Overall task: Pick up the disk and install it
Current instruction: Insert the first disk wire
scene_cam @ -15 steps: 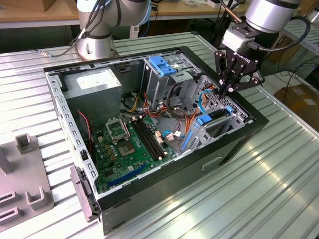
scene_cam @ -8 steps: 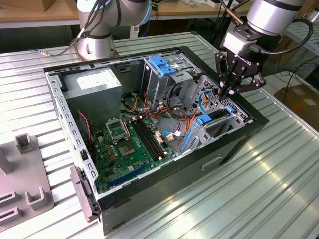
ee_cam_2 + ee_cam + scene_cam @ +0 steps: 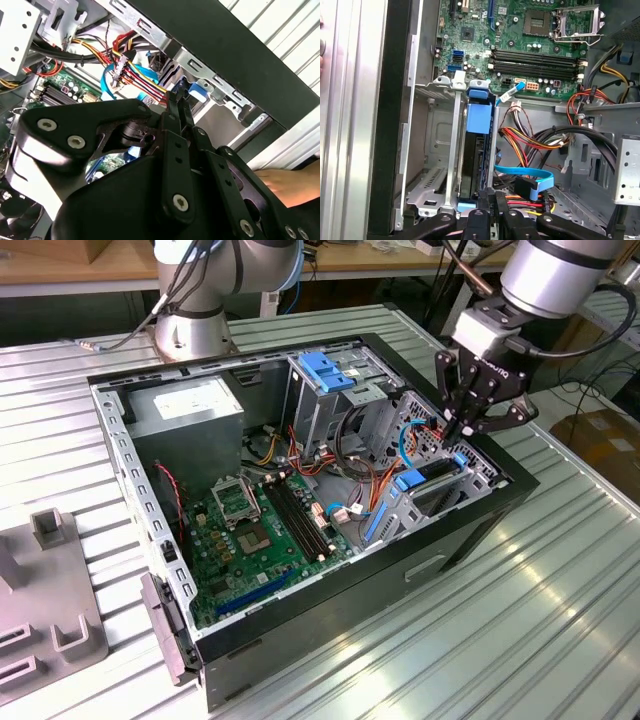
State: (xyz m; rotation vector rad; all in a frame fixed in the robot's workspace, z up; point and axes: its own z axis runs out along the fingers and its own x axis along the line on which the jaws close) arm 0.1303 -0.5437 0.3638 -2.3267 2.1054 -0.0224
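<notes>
The disk (image 3: 474, 160) stands on edge in the metal bay (image 3: 432, 150) at the case's front corner, black with blue carrier rails and a blue tab at its far end. In the exterior view the disk (image 3: 436, 476) sits low in that bay, on the exterior view's right. My gripper (image 3: 466, 430) hangs just above it with its fingers drawn together. In the first wrist view my gripper (image 3: 496, 212) is shut, its tips by the disk's near end at the right-hand rail. The second wrist view shows the shut fingers (image 3: 175, 117) over the bay's edge.
The open computer case (image 3: 480, 540) lies on a ribbed metal table. Bundles of red, yellow and blue cables (image 3: 530, 145) crowd the space beside the bay. A grey power-supply box (image 3: 185, 405) and a blue-latched drive cage (image 3: 325, 368) stand further back. A person's hand (image 3: 292, 185) rests outside the case.
</notes>
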